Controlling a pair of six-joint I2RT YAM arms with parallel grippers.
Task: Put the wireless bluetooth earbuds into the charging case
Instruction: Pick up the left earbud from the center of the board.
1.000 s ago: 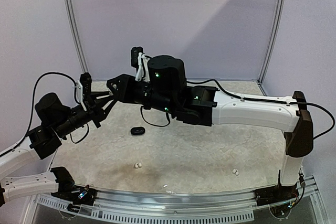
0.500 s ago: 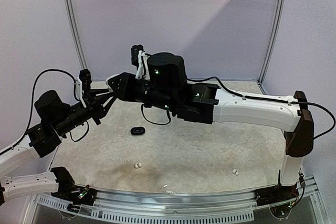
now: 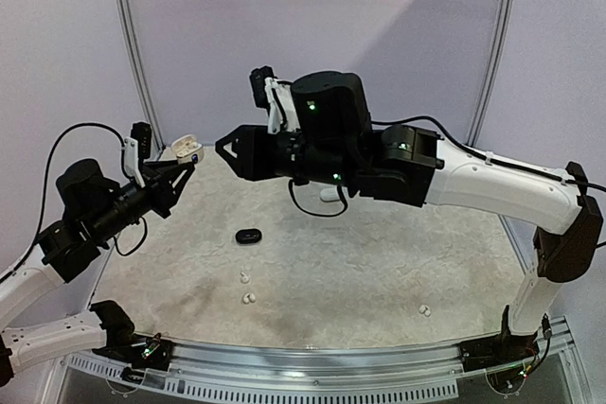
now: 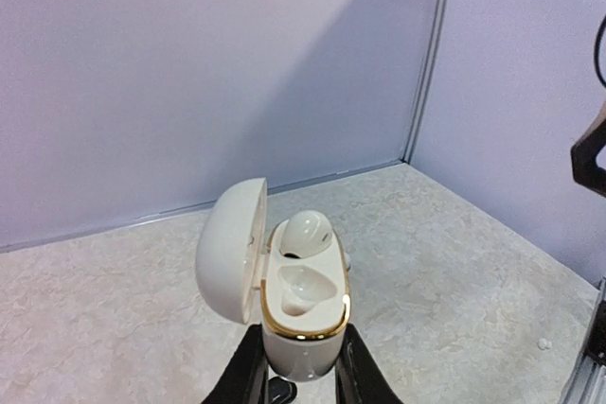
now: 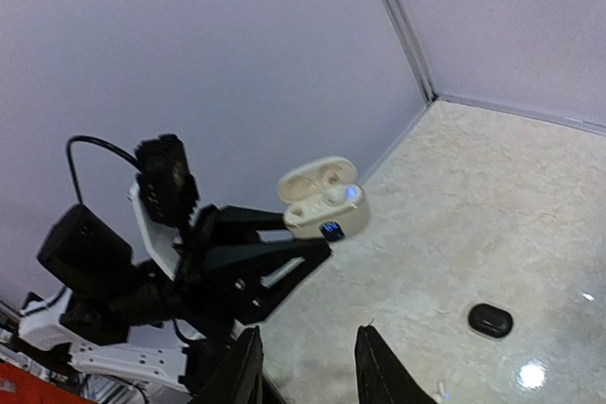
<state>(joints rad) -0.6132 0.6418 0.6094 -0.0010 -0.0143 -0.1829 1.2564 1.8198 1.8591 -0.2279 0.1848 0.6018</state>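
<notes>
My left gripper (image 3: 182, 161) is shut on the base of a white charging case (image 3: 187, 149) and holds it upright in the air at the left. In the left wrist view the case (image 4: 303, 328) has its lid (image 4: 230, 248) open. One white earbud (image 4: 306, 232) sits in the far slot and the near slot (image 4: 299, 289) is empty. My right gripper (image 3: 223, 147) is open and empty, just right of the case and apart from it. The case also shows in the right wrist view (image 5: 325, 205), beyond my right gripper (image 5: 309, 371). Three loose white earbuds lie near the front: (image 3: 244, 278), (image 3: 250, 298), (image 3: 424, 310).
A closed black case (image 3: 249, 236) lies on the table left of centre; it also shows in the right wrist view (image 5: 490, 320). A white object (image 3: 331, 195) lies under the right arm. Purple walls close in the back and both sides.
My right gripper has drawn back to the right and risen, away from the case. My left gripper has moved left with the case. A white bud now shows on the table above the front-left one.
</notes>
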